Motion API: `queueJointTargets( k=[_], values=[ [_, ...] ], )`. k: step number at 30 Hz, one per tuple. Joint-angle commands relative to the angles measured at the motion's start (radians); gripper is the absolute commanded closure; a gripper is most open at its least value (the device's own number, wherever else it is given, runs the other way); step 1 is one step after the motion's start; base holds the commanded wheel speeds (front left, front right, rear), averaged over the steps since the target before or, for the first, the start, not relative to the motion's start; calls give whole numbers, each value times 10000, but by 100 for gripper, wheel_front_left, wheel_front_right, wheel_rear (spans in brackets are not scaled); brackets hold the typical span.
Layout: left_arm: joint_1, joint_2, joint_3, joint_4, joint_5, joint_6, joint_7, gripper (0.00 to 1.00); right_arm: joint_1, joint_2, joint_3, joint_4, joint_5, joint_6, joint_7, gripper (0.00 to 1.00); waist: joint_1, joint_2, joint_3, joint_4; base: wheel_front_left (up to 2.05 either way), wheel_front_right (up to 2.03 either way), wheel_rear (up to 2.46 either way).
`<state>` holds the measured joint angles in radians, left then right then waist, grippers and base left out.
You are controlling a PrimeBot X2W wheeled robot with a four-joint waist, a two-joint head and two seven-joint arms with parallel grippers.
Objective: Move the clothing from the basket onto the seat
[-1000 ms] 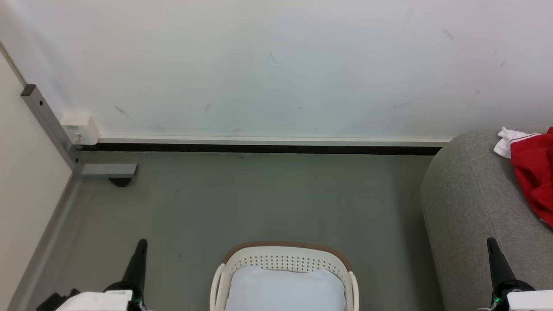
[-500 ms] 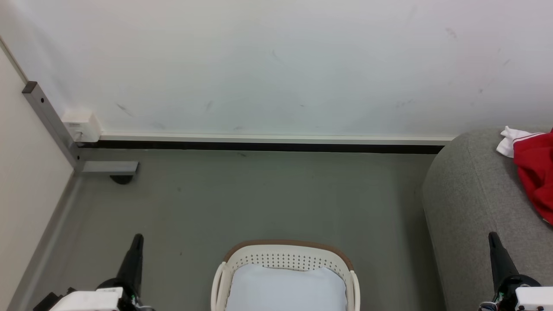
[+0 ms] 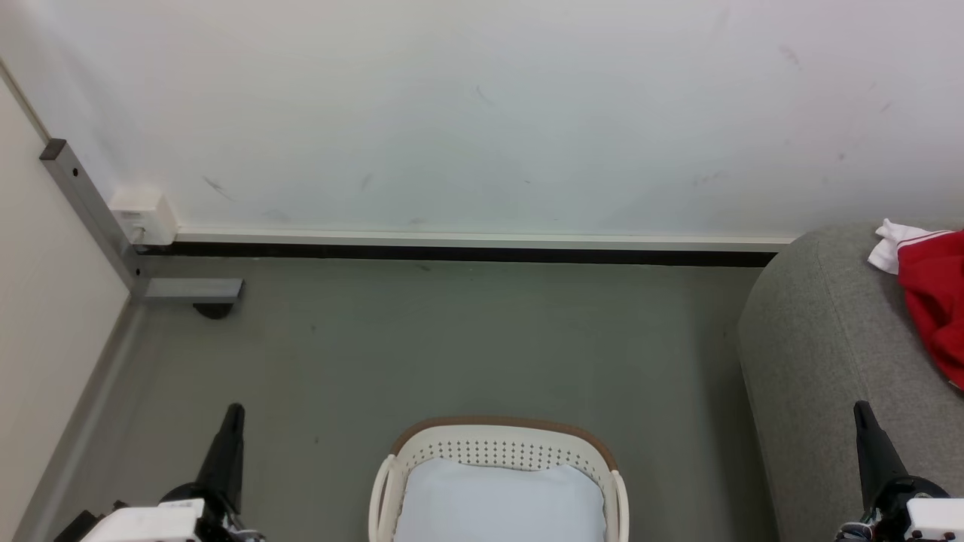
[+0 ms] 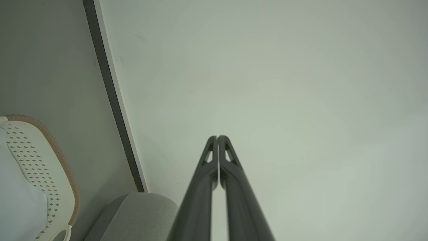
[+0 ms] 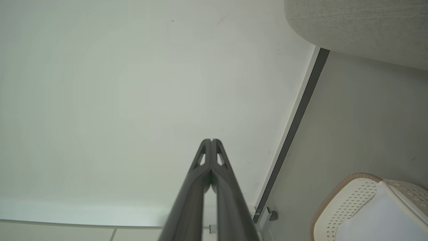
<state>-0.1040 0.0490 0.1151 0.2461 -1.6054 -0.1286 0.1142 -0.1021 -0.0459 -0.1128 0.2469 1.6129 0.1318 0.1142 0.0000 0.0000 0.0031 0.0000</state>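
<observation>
A smooth grey-green floor [image 3: 452,339] is met by a scuffed white wall [image 3: 482,113] along a pale skirting with a dark strip [image 3: 452,257] beneath it. At the left corner a grey metal post [image 3: 86,211] is fixed, with a small white box [image 3: 141,217] beside it. The cream-white perforated plastic basket [image 3: 497,450] with a brown rim is stood on the floor at the lower middle, and a pale blue-white pad [image 3: 501,504] is held in it. The large grey woven-fabric seat [image 3: 821,354] is placed to its right, apart from it, and the bright red clothing [image 3: 938,301] with white trim is laid on top. The left gripper [image 4: 217,138] and the right gripper [image 5: 211,140] are each pressed together, with nothing between the fingers.
</observation>
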Motion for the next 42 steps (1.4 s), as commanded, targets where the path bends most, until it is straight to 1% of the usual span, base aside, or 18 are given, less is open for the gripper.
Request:
queueJointTargets(
  k=[1, 42],
  values=[
    [-85, 21, 23, -39, -133, -53, 39, 100, -128, -80, -39, -56, 3, -21, 34, 100, 0, 0, 0, 0, 0, 0, 0],
    [-83, 21, 19, -40, -136, -51, 36, 100, -127, -81, -37, -53, 4, -21, 32, 100, 0, 0, 0, 0, 0, 0, 0]
  ],
)
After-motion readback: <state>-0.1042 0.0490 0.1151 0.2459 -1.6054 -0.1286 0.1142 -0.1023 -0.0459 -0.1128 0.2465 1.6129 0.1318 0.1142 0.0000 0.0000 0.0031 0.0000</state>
